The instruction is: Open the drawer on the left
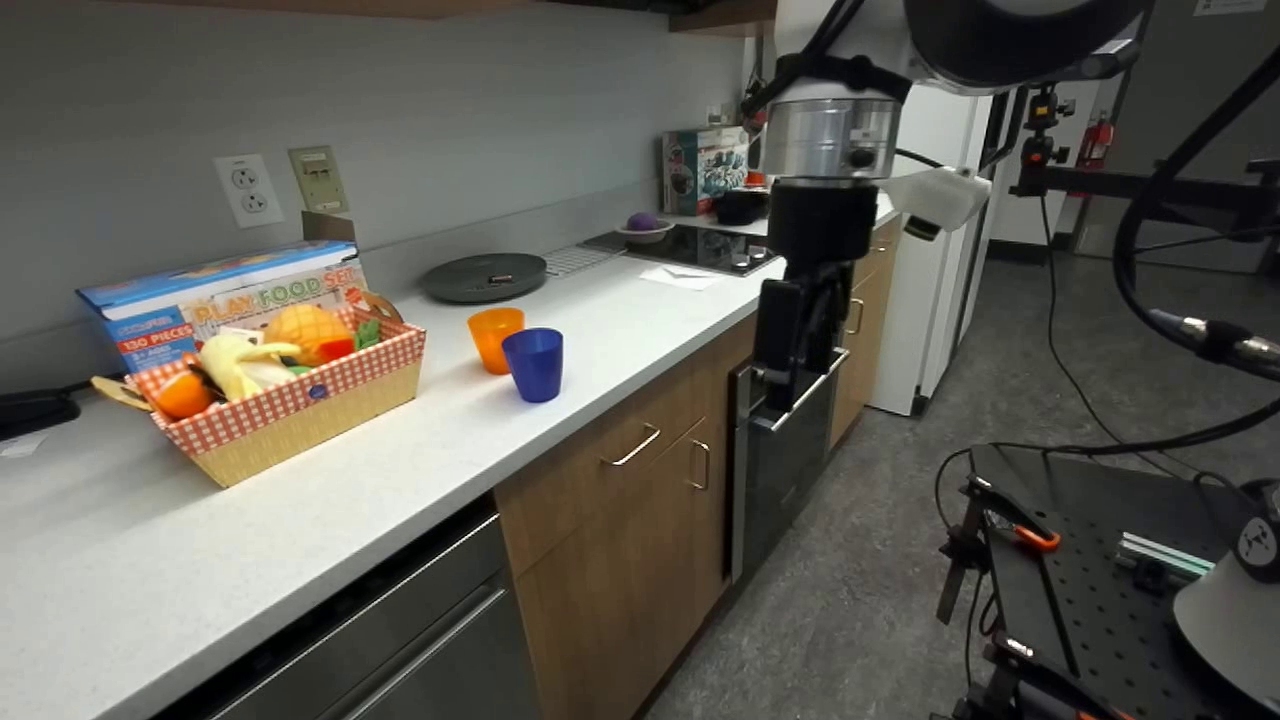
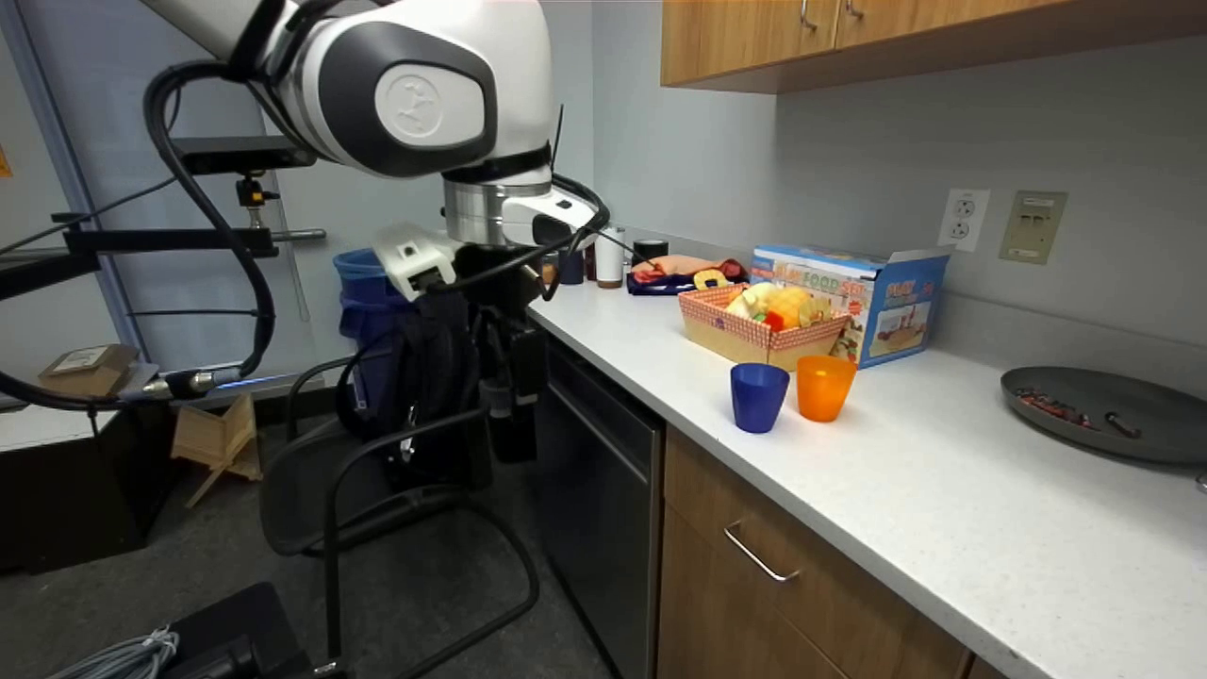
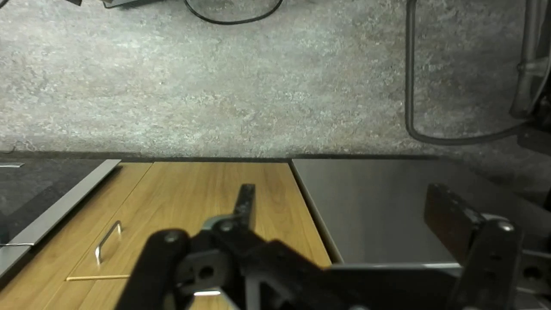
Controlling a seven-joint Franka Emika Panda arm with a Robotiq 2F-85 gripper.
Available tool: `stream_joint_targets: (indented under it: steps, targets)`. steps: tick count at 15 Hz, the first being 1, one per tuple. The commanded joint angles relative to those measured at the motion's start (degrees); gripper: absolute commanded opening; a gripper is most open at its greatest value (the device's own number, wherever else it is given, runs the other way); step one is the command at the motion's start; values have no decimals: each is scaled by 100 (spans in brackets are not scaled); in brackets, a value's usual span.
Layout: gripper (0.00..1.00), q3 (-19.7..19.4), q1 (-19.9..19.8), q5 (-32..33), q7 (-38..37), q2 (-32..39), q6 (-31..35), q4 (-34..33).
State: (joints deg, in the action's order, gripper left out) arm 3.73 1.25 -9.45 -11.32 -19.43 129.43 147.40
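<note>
Drawer (image 1: 590, 478) closed | fingers (image 3: 448, 221) spread wide apart | box (image 1: 240, 296) reads "PLAY FOOD SET", "130 PIECES"

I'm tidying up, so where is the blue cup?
In an exterior view, right of centre, the blue cup stands near the front edge of the white countertop, just left of the orange cup.

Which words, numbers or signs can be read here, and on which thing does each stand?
"PLAY FOOD SET": front of the toy-food box
"130 PIECES": same front
"PLAY": its end panel
Too small or blurred: basket badge, teal box's print, cardboard box's label, and remaining lettering.
</note>
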Motion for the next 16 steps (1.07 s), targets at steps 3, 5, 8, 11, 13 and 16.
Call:
stream_joint_targets:
  steps: [3, 5, 8, 11, 13, 16]
  targets:
    - [100, -50, -151, -131, -795, 1049, 1195, -445]
    - [100, -70, -181, -104, -1107, 1399, 1618, -547]
    - [100, -268, -273, -202, -1337, 1774, 2045, -660]
    - [100, -521, -377, -551, -1300, 2033, 2330, -693]
    - [100, -635, -429, -829, -1274, 2158, 2493, -666]
    - [100, -746, -488, -1084, -1278, 2309, 2647, -658]
